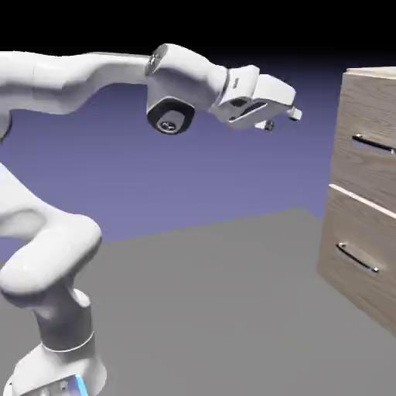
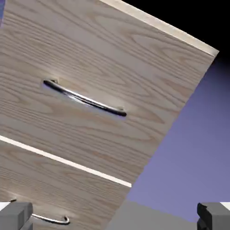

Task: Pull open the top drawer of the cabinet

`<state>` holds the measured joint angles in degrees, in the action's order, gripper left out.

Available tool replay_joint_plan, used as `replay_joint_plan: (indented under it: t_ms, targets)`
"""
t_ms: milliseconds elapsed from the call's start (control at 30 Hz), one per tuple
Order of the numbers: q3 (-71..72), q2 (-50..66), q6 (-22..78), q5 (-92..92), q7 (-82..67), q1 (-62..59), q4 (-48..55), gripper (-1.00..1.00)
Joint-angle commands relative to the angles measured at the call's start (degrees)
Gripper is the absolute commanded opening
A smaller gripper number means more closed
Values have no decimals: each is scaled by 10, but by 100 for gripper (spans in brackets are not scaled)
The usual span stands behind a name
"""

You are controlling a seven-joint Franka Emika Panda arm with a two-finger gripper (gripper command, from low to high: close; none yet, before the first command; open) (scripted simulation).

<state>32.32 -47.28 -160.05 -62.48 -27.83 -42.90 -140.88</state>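
The light wood-grain cabinet (image 1: 370,193) stands at the right edge of the exterior view. Its top drawer (image 1: 370,135) carries a slim shiny metal bar handle (image 1: 371,144); the drawer front sits flush with the cabinet. My gripper (image 1: 285,117) hangs in the air to the left of the top drawer, well apart from it, pointing toward it. In the hand view the top drawer (image 2: 99,67) fills the upper left, tilted, with its handle (image 2: 84,99) near the middle. The gripper (image 2: 115,218) is open, one grey fingertip (image 2: 15,215) in each bottom corner, nothing between them.
A lower drawer (image 1: 360,255) with the same kind of handle (image 1: 357,257) sits beneath the top one; it also shows in the hand view (image 2: 58,188). The grey table (image 1: 216,309) stretches between the arm's base and the cabinet.
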Motion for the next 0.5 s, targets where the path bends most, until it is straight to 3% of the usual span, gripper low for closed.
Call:
replay_joint_plan:
  t_ms: [0,467]
  targets:
    - [11,-5,5,-22,-25,-15,7,0]
    - [172,-78,74,-332,-374,-232,107,0]
